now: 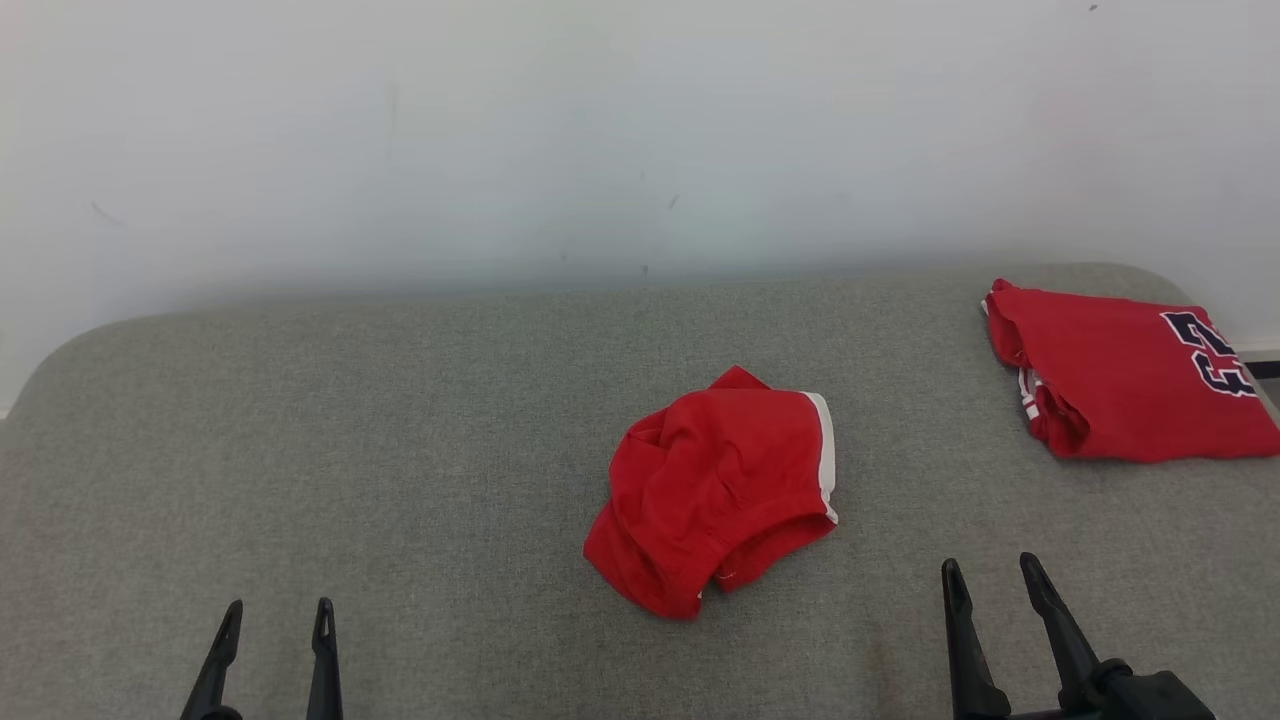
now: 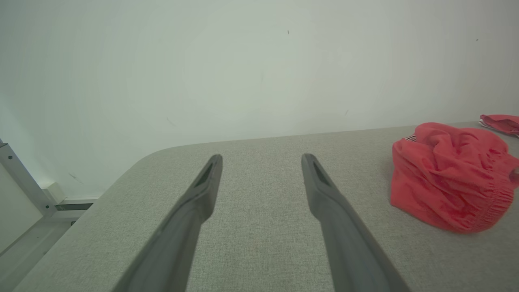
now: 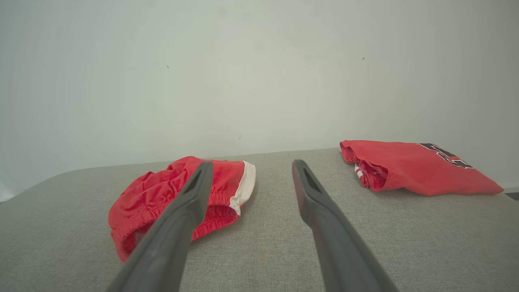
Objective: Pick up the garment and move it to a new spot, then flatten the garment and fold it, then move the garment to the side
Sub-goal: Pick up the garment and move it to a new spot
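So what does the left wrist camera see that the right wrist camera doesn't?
Left wrist, not right: the left claw, open, and a metal bar beside the grey table. Right wrist, not left: the right claw, open, and the dark number on the folded shirt. Both: the crumpled red garment, the grey table, the white wall.

1. The garment (image 1: 715, 490) is a small red piece of cloth with a white band along its right edge and a gathered elastic hem.
2. It lies crumpled in a loose heap, neither flattened nor folded, with one opening gaping toward the near side.
3. It rests on the grey fabric table (image 1: 400, 450), slightly right of the middle.
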Robot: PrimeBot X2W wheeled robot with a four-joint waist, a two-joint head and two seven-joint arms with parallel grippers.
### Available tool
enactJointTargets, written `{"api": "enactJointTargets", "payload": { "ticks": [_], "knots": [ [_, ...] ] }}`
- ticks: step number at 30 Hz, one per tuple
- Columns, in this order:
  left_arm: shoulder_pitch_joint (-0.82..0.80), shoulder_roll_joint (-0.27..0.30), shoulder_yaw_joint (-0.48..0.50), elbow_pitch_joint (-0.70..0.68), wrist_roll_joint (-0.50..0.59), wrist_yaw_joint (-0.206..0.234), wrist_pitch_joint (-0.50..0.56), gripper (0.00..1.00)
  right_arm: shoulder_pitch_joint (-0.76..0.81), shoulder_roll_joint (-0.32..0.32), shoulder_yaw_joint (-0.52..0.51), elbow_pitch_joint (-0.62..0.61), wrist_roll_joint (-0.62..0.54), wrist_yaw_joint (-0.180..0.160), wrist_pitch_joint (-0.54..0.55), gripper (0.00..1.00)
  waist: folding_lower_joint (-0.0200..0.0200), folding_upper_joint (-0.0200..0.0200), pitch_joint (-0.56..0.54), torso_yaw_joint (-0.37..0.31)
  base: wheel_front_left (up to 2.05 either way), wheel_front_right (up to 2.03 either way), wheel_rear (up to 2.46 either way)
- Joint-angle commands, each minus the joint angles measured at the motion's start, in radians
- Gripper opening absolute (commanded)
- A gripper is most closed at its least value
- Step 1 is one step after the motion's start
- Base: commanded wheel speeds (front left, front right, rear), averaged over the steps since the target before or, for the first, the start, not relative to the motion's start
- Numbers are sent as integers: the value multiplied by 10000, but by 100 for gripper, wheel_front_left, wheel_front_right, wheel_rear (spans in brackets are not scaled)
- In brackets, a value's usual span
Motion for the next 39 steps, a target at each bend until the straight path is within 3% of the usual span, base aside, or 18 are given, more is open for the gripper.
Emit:
{"api": "enactJointTargets", "payload": {
  "ticks": [1, 39],
  "knots": [
    [-80, 44, -3, -1, -142, 45, -6, 100, 78, 30, 16, 1, -48, -28, 11, 100, 0, 0, -1, 0, 0, 0, 0],
    [-130, 139, -153, 52, -311, 152, -38, 100, 144, 31, -51, -48, -63, -28, 23, 100, 0, 0, 111, 84, 0, 0, 0]
  ]
}}
